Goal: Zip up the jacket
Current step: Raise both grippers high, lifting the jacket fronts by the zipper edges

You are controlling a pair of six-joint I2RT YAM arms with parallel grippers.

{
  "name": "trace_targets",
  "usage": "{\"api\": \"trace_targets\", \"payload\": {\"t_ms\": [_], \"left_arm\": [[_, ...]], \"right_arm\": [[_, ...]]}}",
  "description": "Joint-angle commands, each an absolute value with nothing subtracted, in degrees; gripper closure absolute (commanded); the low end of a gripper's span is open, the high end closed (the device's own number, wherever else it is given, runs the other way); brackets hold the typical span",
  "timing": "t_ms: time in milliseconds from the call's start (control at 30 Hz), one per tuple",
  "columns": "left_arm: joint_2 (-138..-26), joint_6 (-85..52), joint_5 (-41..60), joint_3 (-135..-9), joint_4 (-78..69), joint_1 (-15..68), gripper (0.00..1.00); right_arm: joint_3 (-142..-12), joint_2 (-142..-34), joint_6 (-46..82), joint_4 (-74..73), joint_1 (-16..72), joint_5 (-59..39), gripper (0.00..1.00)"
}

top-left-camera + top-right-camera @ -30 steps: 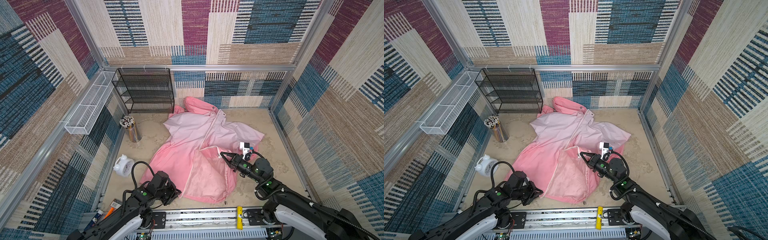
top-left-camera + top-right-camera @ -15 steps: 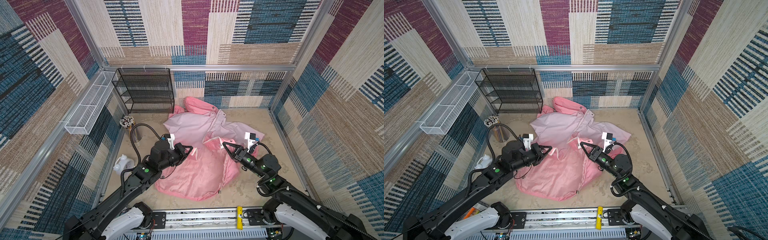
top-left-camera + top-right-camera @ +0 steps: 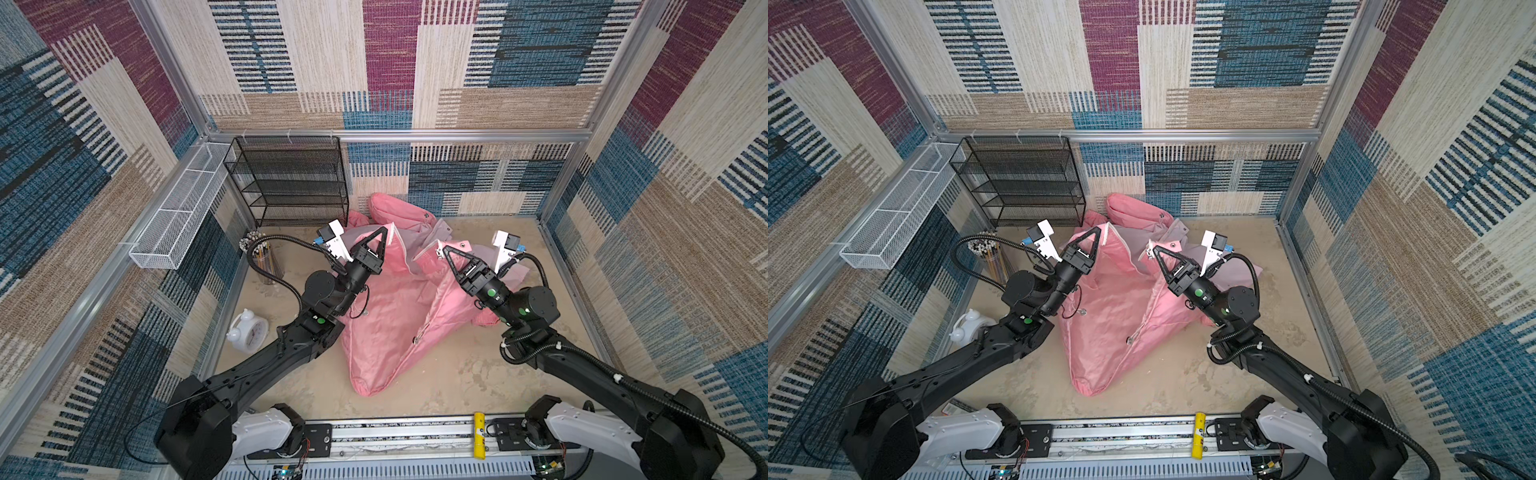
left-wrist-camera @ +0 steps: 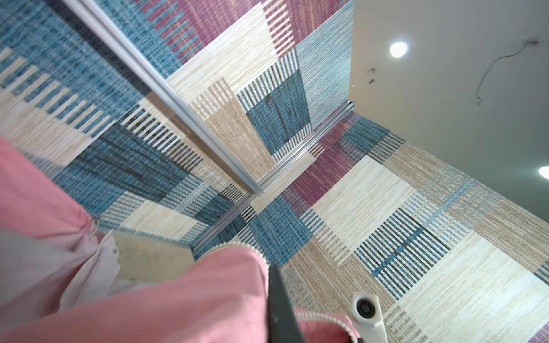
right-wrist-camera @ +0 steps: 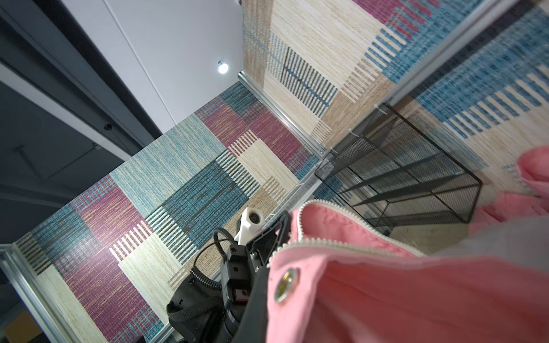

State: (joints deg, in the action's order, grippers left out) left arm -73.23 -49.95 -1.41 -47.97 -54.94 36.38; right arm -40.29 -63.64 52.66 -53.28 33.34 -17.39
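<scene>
Pink jacket (image 3: 386, 324) hangs mid-table (image 3: 457, 382), front edges held up, hem on the table. Left claw (image 3: 383, 233) is pinched shut on one zipper edge, arm stretched forward and up. Right claw (image 3: 444, 250) is clamped on the other edge by a snap (image 5: 285, 280), arm raised likewise.

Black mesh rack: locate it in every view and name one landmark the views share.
In a top view: the black mesh rack stands against the back wall, left of the jacket.
In a top view: same place, left of the jacket.
Left wrist: not in it.
Right wrist: beyond the jacket's raised edge, by the wall.
Shared landmark: the jacket's white zipper, in all four.
</scene>
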Motion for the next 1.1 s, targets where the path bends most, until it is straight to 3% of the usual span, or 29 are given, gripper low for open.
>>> {"api": "trace_targets", "payload": {"t_ms": [0,100,367,767,1067], "left_arm": [[-78.32,-43.81,-0.07,-53.55,-72.90,36.35,1.00],[-84.91,-44.96,2.82,-60.64,-80.53,36.19,1.00],[-91.57,-51.27,12.90,-76.35,-80.60,35.38,1.00],[-97.30,-60.80,13.40,-87.84,-80.67,35.02,1.00],[-100.32,-65.47,12.79,-91.11,-80.69,34.64,1.00]], "right_arm": [[-47.02,-66.76,43.36,-61.68,33.31,-22.02,1.00],[-50.36,-69.06,38.37,-67.06,33.18,-22.88,1.00],[-52.51,-75.78,31.39,-84.68,32.09,-24.12,1.00],[-69.56,-89.65,36.23,-95.95,31.85,-28.25,1.00],[-76.03,-95.98,37.79,-101.95,31.39,-25.77,1.00]]}}
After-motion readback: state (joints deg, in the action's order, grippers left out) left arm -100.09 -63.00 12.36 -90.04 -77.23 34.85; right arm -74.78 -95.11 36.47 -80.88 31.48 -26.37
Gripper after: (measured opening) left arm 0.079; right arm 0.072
